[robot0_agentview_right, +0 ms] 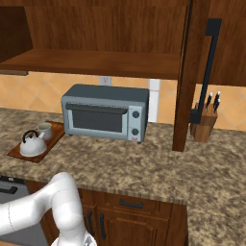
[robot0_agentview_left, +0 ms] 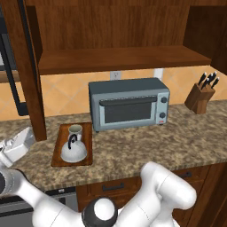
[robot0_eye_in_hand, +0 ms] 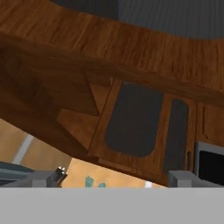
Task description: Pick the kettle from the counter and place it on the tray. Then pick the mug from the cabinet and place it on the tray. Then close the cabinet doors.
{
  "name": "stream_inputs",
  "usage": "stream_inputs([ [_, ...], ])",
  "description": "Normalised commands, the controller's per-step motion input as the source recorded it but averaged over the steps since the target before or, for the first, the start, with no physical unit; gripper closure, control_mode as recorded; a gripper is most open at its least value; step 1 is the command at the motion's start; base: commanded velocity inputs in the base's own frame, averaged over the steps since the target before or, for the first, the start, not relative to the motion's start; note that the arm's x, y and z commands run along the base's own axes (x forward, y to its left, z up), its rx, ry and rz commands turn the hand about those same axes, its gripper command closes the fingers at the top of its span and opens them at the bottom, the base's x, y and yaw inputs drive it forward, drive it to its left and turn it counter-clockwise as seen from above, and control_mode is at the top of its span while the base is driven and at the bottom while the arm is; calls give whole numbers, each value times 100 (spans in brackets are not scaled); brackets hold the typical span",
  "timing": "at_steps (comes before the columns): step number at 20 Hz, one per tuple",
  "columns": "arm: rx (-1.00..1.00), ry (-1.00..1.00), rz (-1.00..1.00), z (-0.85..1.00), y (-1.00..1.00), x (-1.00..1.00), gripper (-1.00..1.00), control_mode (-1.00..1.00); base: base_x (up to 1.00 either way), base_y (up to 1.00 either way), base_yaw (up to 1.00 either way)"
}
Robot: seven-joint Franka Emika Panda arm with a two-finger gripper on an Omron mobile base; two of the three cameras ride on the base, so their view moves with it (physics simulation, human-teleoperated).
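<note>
A grey-blue toaster oven (robot0_agentview_left: 129, 104) stood toward the back of the surface, its dark glass door shut and two knobs on its right side. A wooden knife block (robot0_agentview_left: 199, 98) with black-handled knives sat near the back right corner, well apart from the oven. A white wall outlet (robot0_agentview_left: 115, 75) showed on the tan tiled backsplash (robot0_agentview_left: 66, 93) just above the oven.
</note>
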Motion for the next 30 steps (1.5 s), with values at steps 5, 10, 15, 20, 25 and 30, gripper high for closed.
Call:
stream_inputs([
  [5,-4,4,0,-6,1,11,-100,-100,0,0,0],
  [10,-6,15,0,1,4,17,-100,-100,0,0,0],
  [15,-22,22,0,0,21,15,-100,-100,0,0,0],
  [20,-21,22,0,-3,26,18,-100,-100,0,0,0],
  [25,-7,7,0,-20,11,9,-100,-100,0,0,0],
  [30,-9,14,0,1,15,12,-100,-100,0,0,0],
])
